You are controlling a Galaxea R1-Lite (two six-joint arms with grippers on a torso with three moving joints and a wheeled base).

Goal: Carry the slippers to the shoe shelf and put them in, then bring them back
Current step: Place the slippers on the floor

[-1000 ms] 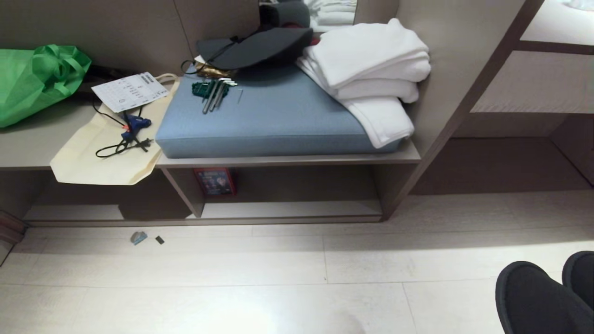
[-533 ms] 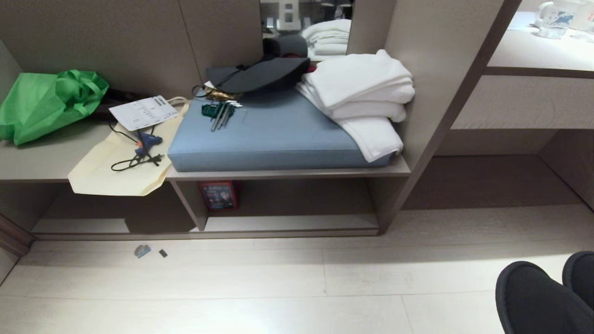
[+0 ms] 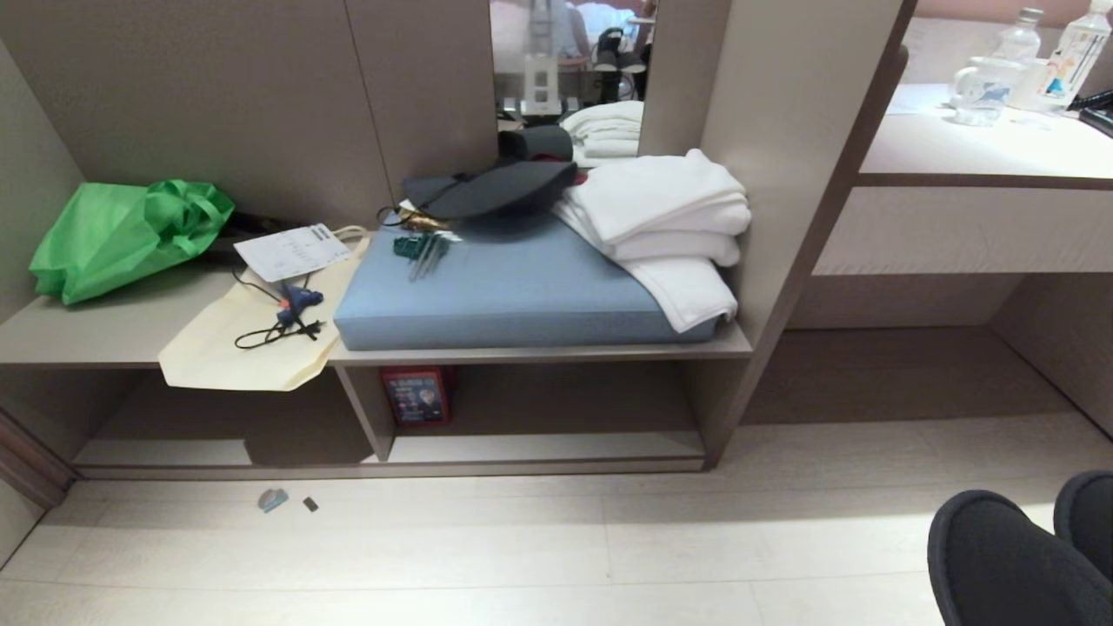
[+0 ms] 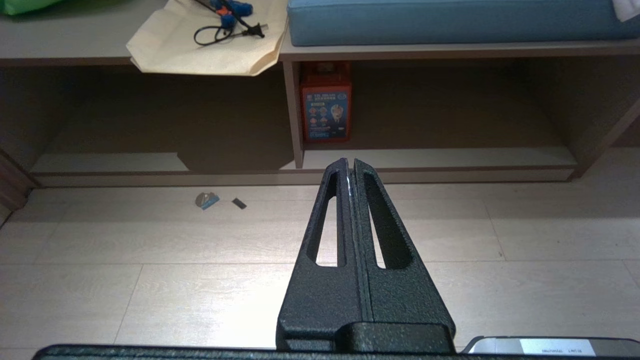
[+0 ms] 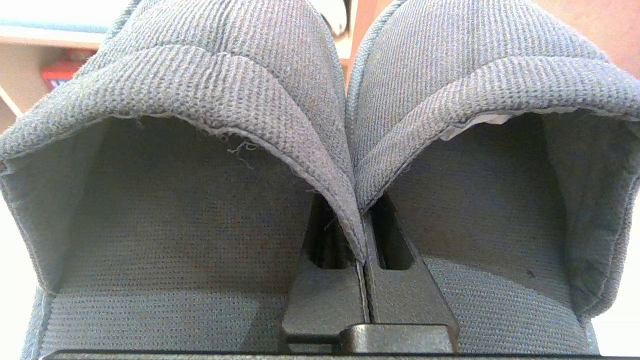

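I see the pair of dark grey knitted fabric slippers [image 5: 320, 150] side by side, rounded toes pointing forward toward the low taupe laminate shoe shelf [image 3: 522, 448]. My right gripper [image 5: 363, 260] is clamped on their two inner strap edges, pinched together. My left gripper [image 4: 350, 167] hangs empty with fingers pressed together above the pale plank floor [image 3: 435, 556]. A red box [image 3: 417, 396] stands in the right compartment, against the divider.

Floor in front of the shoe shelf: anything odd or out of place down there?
Yes. Two small scraps lie on the floor just before the shoe shelf's left compartment: a bluish-grey scrap and a small dark chip. What they are is unclear. Above, a cream tote bag droops over the shelf edge.
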